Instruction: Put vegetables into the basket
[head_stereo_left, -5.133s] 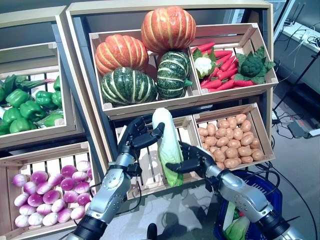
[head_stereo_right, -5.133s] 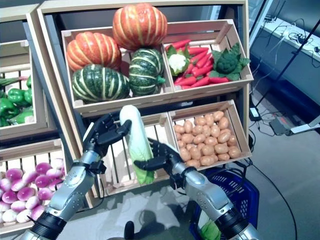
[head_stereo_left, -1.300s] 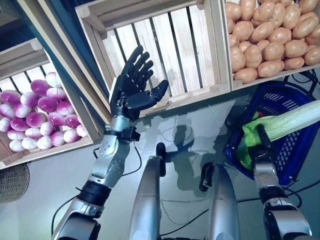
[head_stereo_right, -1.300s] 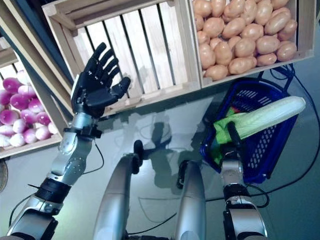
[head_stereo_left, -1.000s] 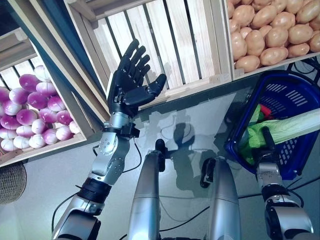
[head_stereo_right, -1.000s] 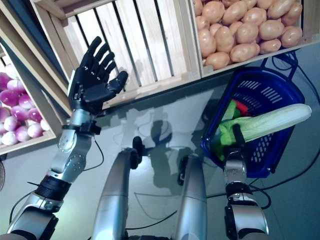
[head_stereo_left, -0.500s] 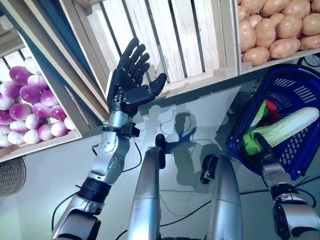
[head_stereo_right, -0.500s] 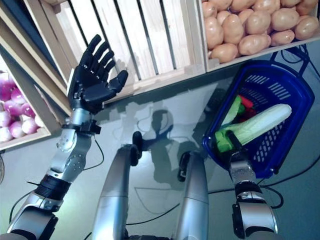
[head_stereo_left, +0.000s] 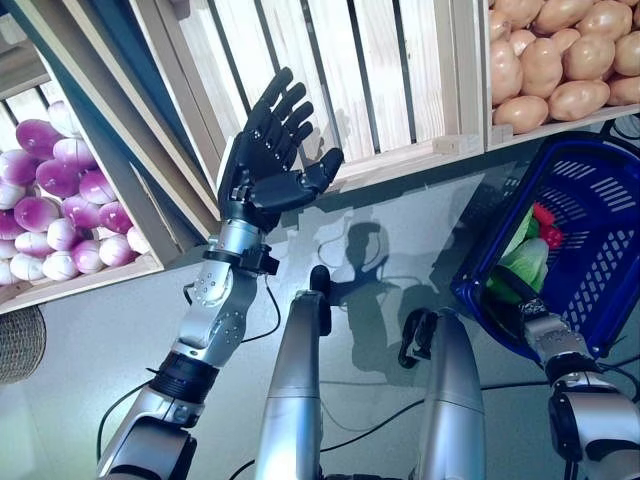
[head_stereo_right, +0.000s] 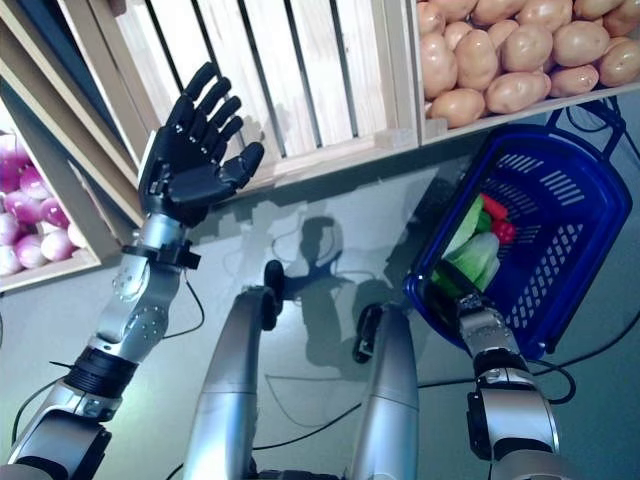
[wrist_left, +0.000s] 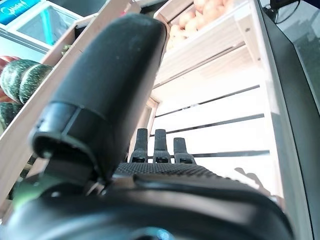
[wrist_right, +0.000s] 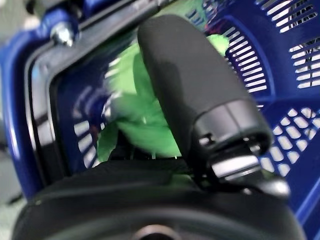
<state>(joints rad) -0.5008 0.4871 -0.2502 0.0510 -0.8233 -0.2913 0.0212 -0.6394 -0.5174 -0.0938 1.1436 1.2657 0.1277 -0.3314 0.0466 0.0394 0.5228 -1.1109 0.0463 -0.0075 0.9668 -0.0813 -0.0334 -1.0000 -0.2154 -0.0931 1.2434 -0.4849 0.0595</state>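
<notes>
The blue basket (head_stereo_left: 566, 152) stands on the floor at the right, below the wooden stand. A long pale green cabbage (head_stereo_left: 527, 262) lies inside it with its leafy end toward the near rim, beside a small red vegetable (head_stereo_right: 497, 222). My right hand (head_stereo_right: 440, 284) is at the basket's near rim, right by the leafy end. In the right wrist view its thumb (wrist_right: 190, 85) stands straight, off the green leaves (wrist_right: 145, 120). My left hand (head_stereo_left: 262, 170) is open and empty, raised with its palm facing inward in front of a slatted crate (head_stereo_left: 360, 70).
The wooden stand's crates (head_stereo_right: 330, 60) rise along the back, their front edges overhanging the grey floor (head_stereo_left: 90, 330). A woven round thing (head_stereo_left: 20, 345) lies on the floor at the far left.
The cabbage has gone from my right hand, where it stuck out over the basket, down into the basket. The left hand has come lower. The camera has tilted far down, from the whole stand to the floor and lower crates.
</notes>
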